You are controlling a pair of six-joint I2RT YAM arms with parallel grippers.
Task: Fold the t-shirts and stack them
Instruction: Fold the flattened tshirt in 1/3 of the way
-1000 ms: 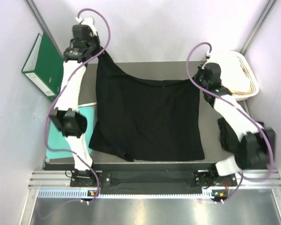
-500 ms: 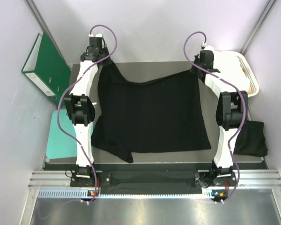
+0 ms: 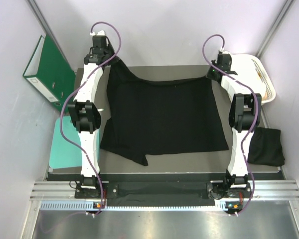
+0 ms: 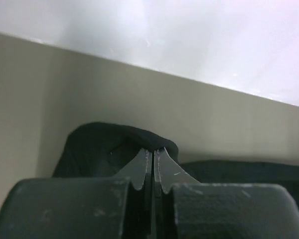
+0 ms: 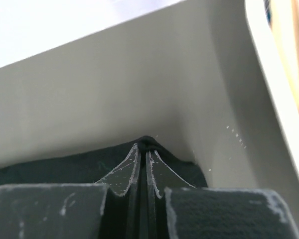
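Note:
A black t-shirt (image 3: 164, 117) is stretched over the grey table (image 3: 154, 162), hanging between both arms at the far edge. My left gripper (image 3: 105, 60) is shut on its far left corner, where the cloth (image 4: 119, 142) bunches over the fingertips. At the far right my right gripper (image 3: 215, 73) is shut on the other far corner, a pinch of black cloth (image 5: 147, 143) between its tips. The shirt's near hem lies on the table with a sleeve (image 3: 135, 157) sticking out at the near left. A second black t-shirt (image 3: 265, 147) lies bunched at the table's right edge.
A white plastic basket (image 3: 261, 82) with cream cloth stands at the far right corner. A green binder (image 3: 47, 67) leans on the left wall. A teal mat (image 3: 65, 144) lies left of the table. Pale walls close in on three sides.
Both arms have come down, lowering the t-shirt's far edge at the back of the table. The near hem slid away from me and the cloth flattened.

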